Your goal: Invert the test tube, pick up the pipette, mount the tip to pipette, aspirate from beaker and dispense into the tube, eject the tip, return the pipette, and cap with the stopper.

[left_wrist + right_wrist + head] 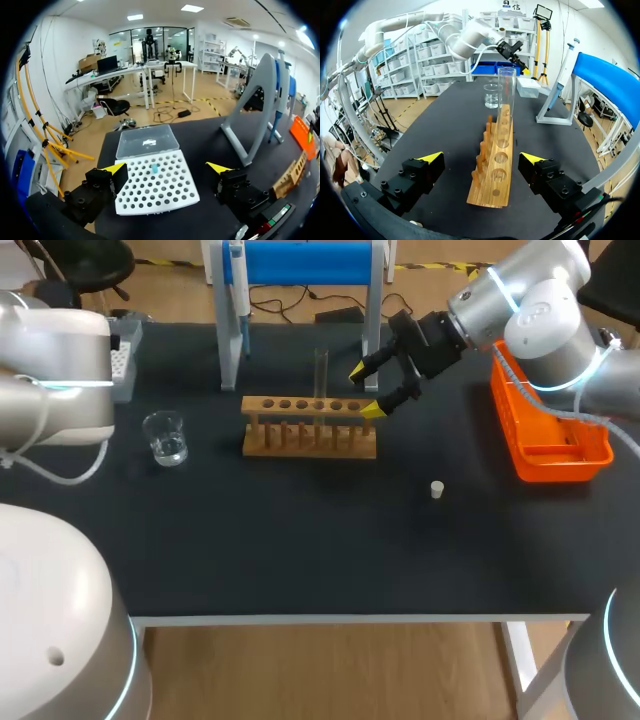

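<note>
Right gripper [481, 157]: fingers apart, nothing held, sitting at the near end of the wooden rack [492, 175], which runs lengthwise straight away from it. Test tube [505, 107] stands upright in a hole further along the rack, dead ahead of the gap between the fingers, long axis vertical. Beaker [491, 96] is beyond the rack's far end. Left gripper [168, 167], also spread and empty, is at the tip box [155, 187], well apart, so the right arm is nearer the tube.
</note>
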Tool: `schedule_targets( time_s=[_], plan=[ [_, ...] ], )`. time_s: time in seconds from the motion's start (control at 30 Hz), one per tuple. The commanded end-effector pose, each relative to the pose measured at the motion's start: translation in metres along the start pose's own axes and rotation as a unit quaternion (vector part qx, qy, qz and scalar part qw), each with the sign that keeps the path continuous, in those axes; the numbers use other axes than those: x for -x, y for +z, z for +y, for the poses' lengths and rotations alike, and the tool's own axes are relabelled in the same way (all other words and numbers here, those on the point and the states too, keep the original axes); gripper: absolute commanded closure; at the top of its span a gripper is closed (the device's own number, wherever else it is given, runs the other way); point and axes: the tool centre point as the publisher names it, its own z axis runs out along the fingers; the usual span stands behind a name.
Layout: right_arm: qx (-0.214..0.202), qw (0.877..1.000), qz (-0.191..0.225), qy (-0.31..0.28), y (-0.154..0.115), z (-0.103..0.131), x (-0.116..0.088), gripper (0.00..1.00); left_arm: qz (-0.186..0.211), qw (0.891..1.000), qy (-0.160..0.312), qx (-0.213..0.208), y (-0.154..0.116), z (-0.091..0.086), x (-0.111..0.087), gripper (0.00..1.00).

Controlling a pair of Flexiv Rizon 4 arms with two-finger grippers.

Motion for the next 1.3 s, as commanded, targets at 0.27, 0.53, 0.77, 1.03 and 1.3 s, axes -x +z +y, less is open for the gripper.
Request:
schedule_targets(
  time_s=[0.27,0.53,0.77,1.03,1.3],
  plan=[
    [-0.001,1.000,0.001,0.000,-0.001,0.000,0.000,0.00,-0.001,1.000,0.000,0.006,0.000,-0.002,-0.001,0.00],
    [-0.001,1.000,0.001,0.000,-0.001,0.000,0.000,0.00,-0.009,1.000,-0.010,0.009,0.003,0.004,0.000,0.00],
    [-0.001,1.000,0.001,0.000,-0.001,0.000,0.000,0.00,-0.019,1.000,-0.012,0.002,0.005,0.007,0.005,0.00],
    [-0.001,1.000,0.001,0.000,-0.001,0.000,0.000,0.00,-0.025,0.999,-0.024,0.006,0.014,0.013,0.006,0.00],
    [-0.001,1.000,0.001,0.000,-0.001,0.000,0.000,0.00,-0.021,0.999,-0.028,0.013,0.025,0.016,0.003,0.00]
  ],
)
